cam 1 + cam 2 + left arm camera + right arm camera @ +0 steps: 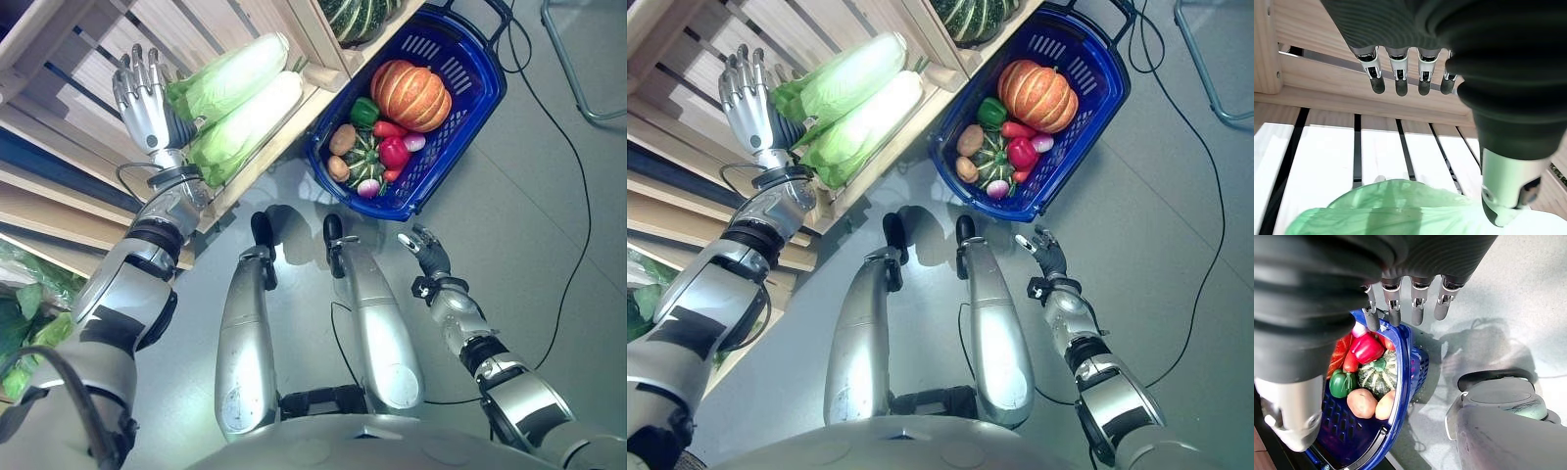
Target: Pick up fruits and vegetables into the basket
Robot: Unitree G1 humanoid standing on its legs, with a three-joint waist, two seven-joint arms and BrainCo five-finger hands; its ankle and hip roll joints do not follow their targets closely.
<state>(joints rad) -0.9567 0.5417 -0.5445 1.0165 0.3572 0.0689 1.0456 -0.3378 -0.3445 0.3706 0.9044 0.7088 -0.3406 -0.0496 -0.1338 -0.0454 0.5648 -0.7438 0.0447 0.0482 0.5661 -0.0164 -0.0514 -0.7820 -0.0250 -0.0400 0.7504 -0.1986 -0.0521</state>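
Blue basket [470,117] on floor holds pumpkin [410,94], peppers, potatoes. Left hand [145,96], fingers straight and relaxed, over wooden shelf [88,59] just beside two napa cabbages [240,103]. Right hand [423,247] loosely spread, empty, above floor near basket.

light: bright, even | shadows: soft on floor [549,196] | wrist views: near parts blurred

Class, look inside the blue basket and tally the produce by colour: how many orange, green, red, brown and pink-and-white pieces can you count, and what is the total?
Blue basket, as far as visible:
Orange: 1, pumpkin
Green: 2, pepper, striped squash
Red: 3, long pepper, bell pepper, small piece
Brown: 2, potatoes
Pink-and-white: 2, radishes
Total: 10
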